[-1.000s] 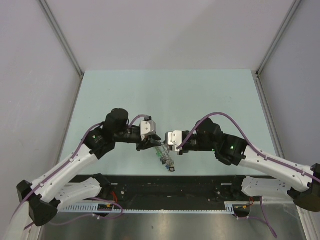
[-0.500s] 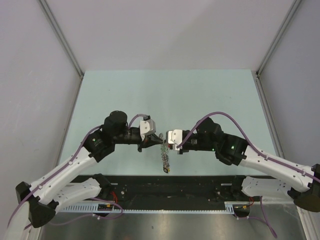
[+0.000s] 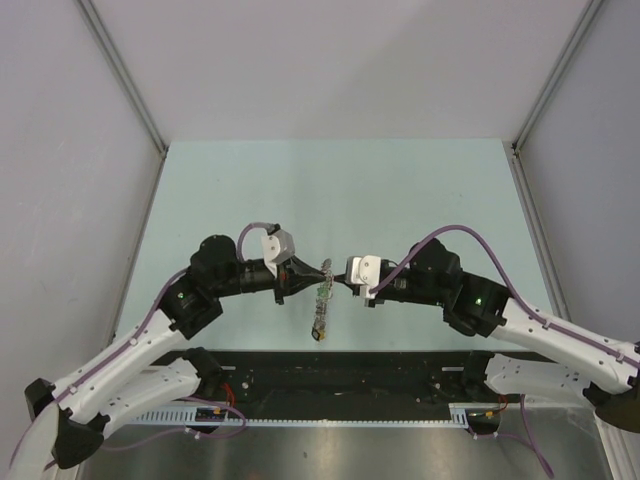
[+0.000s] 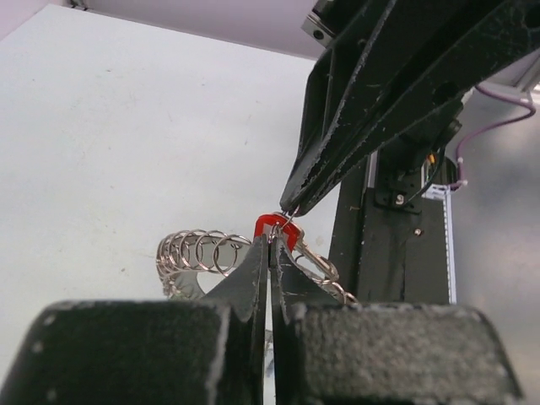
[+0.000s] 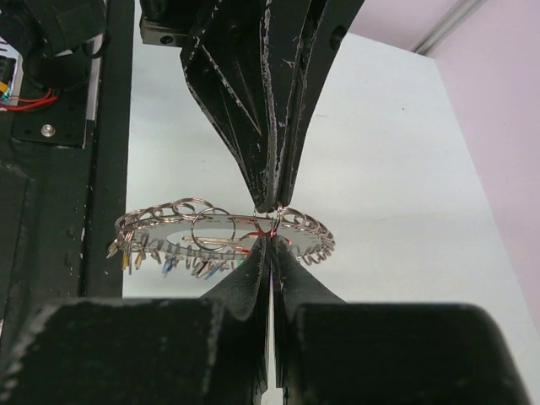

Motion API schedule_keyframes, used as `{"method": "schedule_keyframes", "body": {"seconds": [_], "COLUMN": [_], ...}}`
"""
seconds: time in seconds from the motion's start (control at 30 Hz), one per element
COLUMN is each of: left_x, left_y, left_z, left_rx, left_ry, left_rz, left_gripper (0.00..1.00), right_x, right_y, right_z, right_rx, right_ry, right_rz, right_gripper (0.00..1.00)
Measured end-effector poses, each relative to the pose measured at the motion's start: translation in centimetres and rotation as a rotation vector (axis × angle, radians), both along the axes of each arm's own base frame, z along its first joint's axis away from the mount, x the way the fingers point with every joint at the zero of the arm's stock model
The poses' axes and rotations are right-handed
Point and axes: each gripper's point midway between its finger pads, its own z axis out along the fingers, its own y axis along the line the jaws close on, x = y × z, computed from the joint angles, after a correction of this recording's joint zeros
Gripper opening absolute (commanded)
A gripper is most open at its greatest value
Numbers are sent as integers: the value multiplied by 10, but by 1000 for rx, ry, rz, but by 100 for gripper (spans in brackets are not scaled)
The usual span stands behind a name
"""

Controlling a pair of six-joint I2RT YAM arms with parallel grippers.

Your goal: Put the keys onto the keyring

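Observation:
The keyring (image 3: pixel 320 305) hangs edge-on above the table, between the two arms; it is a flat grey ring (image 5: pixel 215 232) fringed with small silver rings and coloured tags. The keys' red tag (image 4: pixel 275 226) sits at its top edge. My left gripper (image 3: pixel 325 271) is shut, its tips (image 4: pixel 272 242) pinching right at the red tag. Facing it tip to tip, my right gripper (image 3: pixel 338 274) is shut on the keyring's rim (image 5: pixel 272 240). A row of small rings (image 4: pixel 198 251) shows to the left of the left fingers.
The pale green table (image 3: pixel 330 190) lies under the keyring. A black rail (image 3: pixel 340 370) runs along its near edge by the arm bases. Grey walls with metal posts (image 3: pixel 125 80) close in both sides and the back.
My left gripper has shut at the top of the keyring. Both grippers moved slightly away from the rail, and the keyring swung from a slant to hang straight, edge-on.

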Motion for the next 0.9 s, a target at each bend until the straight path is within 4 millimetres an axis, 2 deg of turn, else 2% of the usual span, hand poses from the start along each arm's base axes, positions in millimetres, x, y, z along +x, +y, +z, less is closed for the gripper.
{"method": "schedule_keyframes", "body": {"seconds": [0.27,0.43,0.63,0.9], "left_x": [8,12,21,25], "left_y": [-9,-10,-1,17], "left_z": [-12,-5,6,16], "left_rx": [-115,-215,-352,-519], "left_ry": [100,99,82,79], "left_rz": [92,160,263,346], "left_gripper": [0,0,0,1], "right_x": [8,12,19,11], "right_y": [-2,1,8,21], "right_z": [-17,-17,-10,-4], "right_rx": [9,27,63,106], "right_ry": [7,5,-8,4], "right_rz": [-54,-69,-87,-34], "right_gripper": [0,0,0,0]}}
